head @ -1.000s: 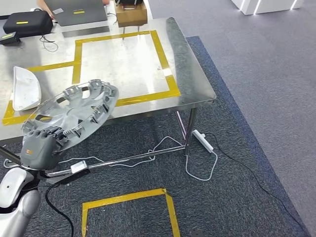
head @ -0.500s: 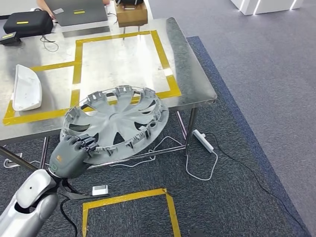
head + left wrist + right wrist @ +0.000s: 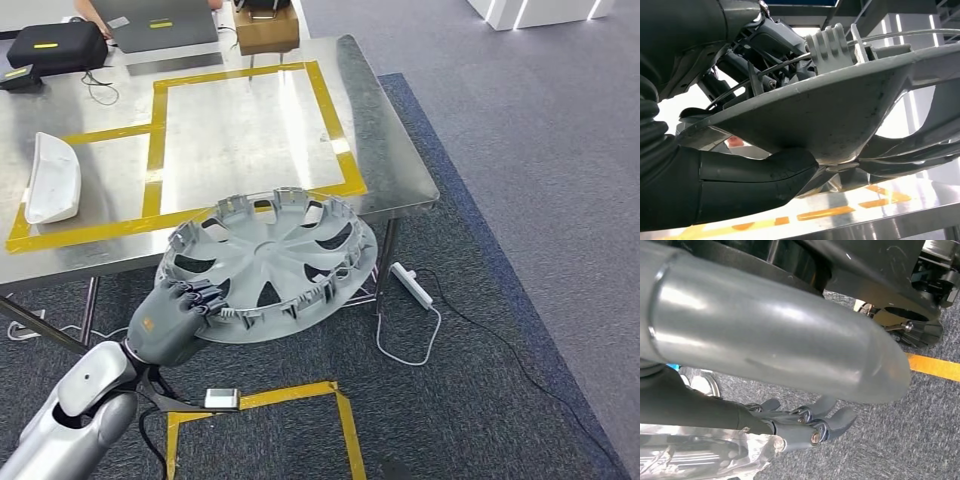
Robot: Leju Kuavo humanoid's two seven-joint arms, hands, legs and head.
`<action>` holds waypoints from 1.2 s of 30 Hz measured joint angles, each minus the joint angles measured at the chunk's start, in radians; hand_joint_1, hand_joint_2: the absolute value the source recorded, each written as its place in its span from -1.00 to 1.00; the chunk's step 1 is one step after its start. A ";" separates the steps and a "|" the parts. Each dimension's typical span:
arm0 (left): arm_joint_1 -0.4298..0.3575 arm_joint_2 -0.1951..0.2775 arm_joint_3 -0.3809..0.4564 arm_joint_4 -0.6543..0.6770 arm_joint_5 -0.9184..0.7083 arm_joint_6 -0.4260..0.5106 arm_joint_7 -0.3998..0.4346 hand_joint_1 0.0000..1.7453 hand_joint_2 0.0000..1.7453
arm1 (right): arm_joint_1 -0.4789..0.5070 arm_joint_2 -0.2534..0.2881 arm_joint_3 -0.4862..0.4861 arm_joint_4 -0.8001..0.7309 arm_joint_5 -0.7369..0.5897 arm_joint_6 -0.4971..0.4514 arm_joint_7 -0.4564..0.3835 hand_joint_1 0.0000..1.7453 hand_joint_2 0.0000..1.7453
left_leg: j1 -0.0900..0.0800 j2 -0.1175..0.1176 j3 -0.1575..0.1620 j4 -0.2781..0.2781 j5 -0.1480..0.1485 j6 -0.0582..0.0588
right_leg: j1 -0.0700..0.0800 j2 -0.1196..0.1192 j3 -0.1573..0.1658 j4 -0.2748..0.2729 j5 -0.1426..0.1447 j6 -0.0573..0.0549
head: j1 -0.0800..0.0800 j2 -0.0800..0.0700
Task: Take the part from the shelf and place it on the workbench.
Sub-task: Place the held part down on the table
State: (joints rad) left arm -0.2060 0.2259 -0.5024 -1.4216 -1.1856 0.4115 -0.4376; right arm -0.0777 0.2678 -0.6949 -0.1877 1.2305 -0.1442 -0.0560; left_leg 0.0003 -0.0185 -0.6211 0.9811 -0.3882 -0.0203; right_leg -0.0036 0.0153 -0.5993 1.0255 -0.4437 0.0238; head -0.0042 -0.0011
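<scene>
- At the far left of the worktop (image 3: pixel 249 130), a white curved part (image 3: pixel 53 178) is seen lying inside a bay marked with yellow tape (image 3: pixel 156 125); it is well apart from the work in hand.
- The left hand (image 3: pixel 170 320) is seen low in the head view, in front of the worktop's near edge, with its fingers (image 3: pixel 198 293) closed over the rim of the grey wheel cover (image 3: pixel 272 255).
- In the left wrist view the grip is confirmed: the thumb (image 3: pixel 764 175) is pressed under the wheel cover (image 3: pixel 836 115) while the other fingers are laid over its rim.
- The wheel cover is held nearly flat, slightly tilted, with its far rim over the near edge of the worktop and most of it hanging above the carpet.
- The step in hand is judged to be the carry to the worktop; the setting-down is not yet done.
- For the next move, the wheel cover would need to be carried further forward over the large taped square, lowered until it rests flat, and only then released.
- Care would be called for at the worktop's edge, since the underside of the rim could be caught on it.
- The right hand (image 3: pixel 806 427) is seen hanging above the carpet, its fingers loosely apart and nothing held.
</scene>
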 joint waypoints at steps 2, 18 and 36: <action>-0.006 -0.004 -0.005 0.005 0.001 -0.006 0.000 1.00 1.00 | 0.000 0.000 0.002 0.000 0.003 0.002 0.000 -1.00 -1.00 | 0.000 0.000 0.000 0.000 0.000 0.000 | 0.000 0.000 0.000 0.000 0.000 0.000 | 0.000 0.000; -0.035 -0.020 -0.019 0.026 0.047 -0.045 0.035 1.00 1.00 | -0.002 0.001 0.016 0.000 0.004 0.003 0.000 -1.00 -1.00 | -0.004 0.002 0.007 -0.008 -0.006 0.036 | -0.008 -0.003 0.000 0.014 0.001 0.030 | 0.001 0.000; -0.032 -0.023 0.014 0.064 0.056 -0.056 0.038 1.00 1.00 | 0.008 0.003 0.021 0.001 0.009 0.007 0.010 -1.00 -1.00 | 0.018 0.011 -0.047 0.158 -0.044 -0.022 | -0.020 0.007 0.044 -0.001 -0.045 -0.005 | 0.007 0.000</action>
State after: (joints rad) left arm -0.2384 0.2029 -0.4885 -1.3573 -1.1299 0.3557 -0.3996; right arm -0.0697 0.2712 -0.6741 -0.1865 1.2396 -0.1373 -0.0458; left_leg 0.0179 -0.0076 -0.6680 1.1387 -0.4322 -0.0425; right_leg -0.0233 0.0226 -0.5549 1.0245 -0.4890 0.0187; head 0.0025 -0.0008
